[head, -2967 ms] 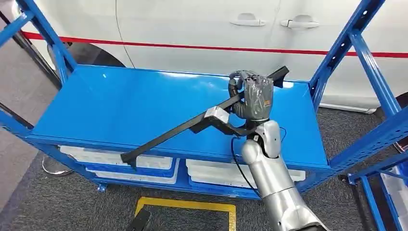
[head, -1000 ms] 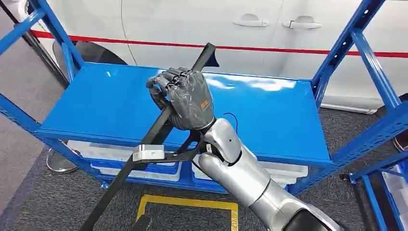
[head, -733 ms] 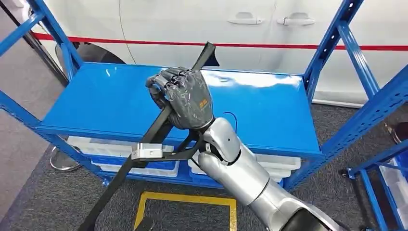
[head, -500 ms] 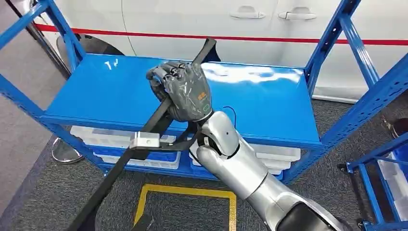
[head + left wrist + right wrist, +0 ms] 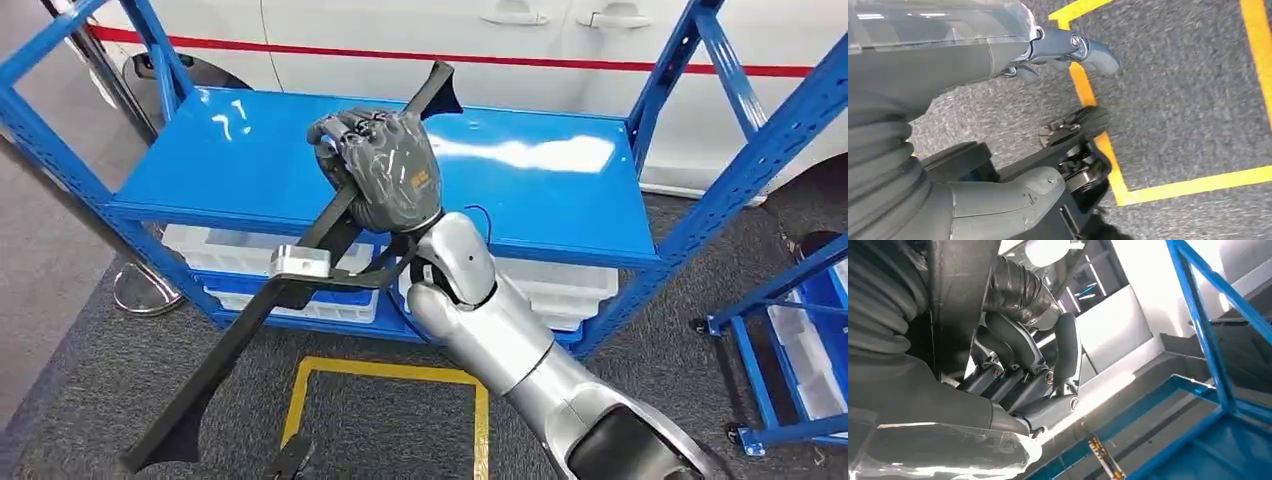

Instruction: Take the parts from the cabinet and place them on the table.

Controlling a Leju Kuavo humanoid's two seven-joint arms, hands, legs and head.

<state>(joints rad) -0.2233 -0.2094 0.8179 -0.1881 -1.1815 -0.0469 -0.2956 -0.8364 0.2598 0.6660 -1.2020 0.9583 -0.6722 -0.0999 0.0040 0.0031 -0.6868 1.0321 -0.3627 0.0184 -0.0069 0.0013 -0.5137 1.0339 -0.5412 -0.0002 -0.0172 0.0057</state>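
Note:
A long black bar-shaped part (image 5: 230,350), with a side bracket carrying a small silver block (image 5: 300,262), hangs slanted over the front edge of the blue cabinet shelf (image 5: 560,200). My right hand (image 5: 385,185) grips the bar near its upper end, above the shelf; the lower end reaches down toward the floor. In the right wrist view the fingers (image 5: 1023,370) curl tightly around the dark bar (image 5: 960,290). My left hand (image 5: 948,65) hangs over the carpet, fingers apart, holding nothing.
The blue rack's uprights (image 5: 740,170) frame the shelf, with white bins (image 5: 560,290) on the level below. A white car (image 5: 400,30) stands behind. A yellow floor outline (image 5: 390,372) lies in front, and a second blue rack (image 5: 790,300) stands at the right.
My right hand has lifted the part off the shelf and swung it left, tilting the bar steeper. The whole view has also shifted, showing more floor.

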